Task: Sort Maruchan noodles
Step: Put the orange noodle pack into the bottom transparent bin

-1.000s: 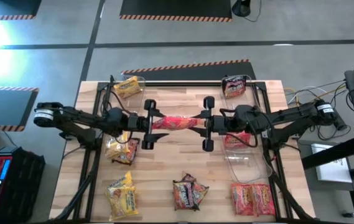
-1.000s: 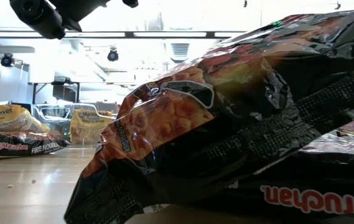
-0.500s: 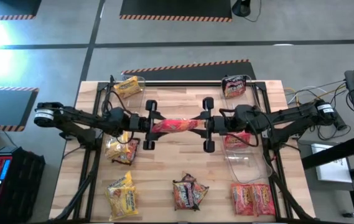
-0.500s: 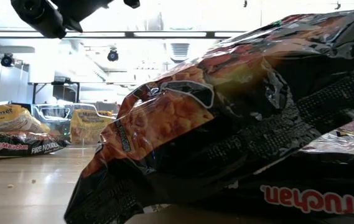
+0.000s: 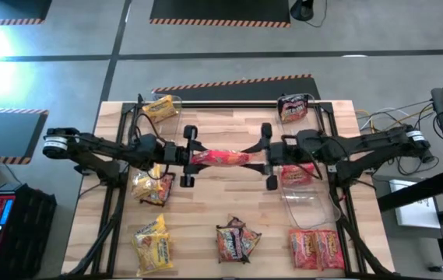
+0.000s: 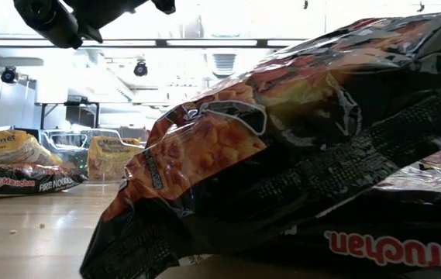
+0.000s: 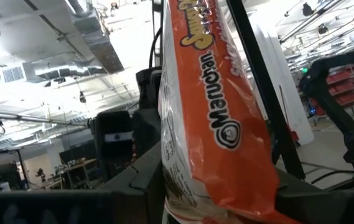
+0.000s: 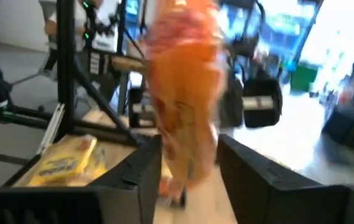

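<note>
Wooden slats of the table fill the high view, with grey floor around it. Both arms reach inward from opposite sides, nearly level, meeting over the table's middle. The left gripper holds one end of a red-orange Maruchan noodle packet, its fingers pressed on the wrapper; the left wrist view shows that packet standing edge-on between the dark fingers. The right gripper sits at the packet's other end, with its fingers set apart on either side of the wrapper; whether they touch it cannot be told.

Compared with a second ago, the left fingers have closed in onto the packet, and the right gripper has loosened and shifted slightly back toward its own side.

Behind the left gripper, on its arm's far side, a clear bin holds a yellow packet; more yellow packets lie near its arm. A dark packet sits in a bin beyond the right gripper. Nearer the front edge lie a yellow packet, a dark packet and red packets.
</note>
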`<state>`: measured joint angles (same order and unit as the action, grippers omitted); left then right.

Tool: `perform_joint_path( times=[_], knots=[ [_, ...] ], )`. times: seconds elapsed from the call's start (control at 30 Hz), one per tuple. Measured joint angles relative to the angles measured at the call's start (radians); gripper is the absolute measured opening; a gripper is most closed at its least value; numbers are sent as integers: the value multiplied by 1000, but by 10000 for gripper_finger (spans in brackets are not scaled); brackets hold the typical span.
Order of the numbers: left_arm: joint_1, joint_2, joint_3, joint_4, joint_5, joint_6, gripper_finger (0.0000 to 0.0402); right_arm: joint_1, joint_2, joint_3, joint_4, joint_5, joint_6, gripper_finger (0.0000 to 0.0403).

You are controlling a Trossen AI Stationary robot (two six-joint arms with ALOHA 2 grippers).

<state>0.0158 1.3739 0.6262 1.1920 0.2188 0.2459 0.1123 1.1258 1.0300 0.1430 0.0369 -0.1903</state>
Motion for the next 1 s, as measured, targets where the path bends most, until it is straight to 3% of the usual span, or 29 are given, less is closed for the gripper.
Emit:
perform_joint_path(
  times=[0.23, 0.47, 0.77, 1.0],
  knots=[
    [1, 0, 0, -108, -1, -21, 125, 0, -70, 126, -409, 172, 200, 202],
    [2, 19, 0, -255, -98, -127, 125, 1, -30, 250, -685, 171, 359, 216],
    [1, 136, 29, -360, -97, -332, 125, 1, 79, 378, -953, 161, 487, 217],
    [1, 267, 152, -551, -78, -389, 125, 1, 149, 493, -1116, 136, 532, 217]
  ],
)
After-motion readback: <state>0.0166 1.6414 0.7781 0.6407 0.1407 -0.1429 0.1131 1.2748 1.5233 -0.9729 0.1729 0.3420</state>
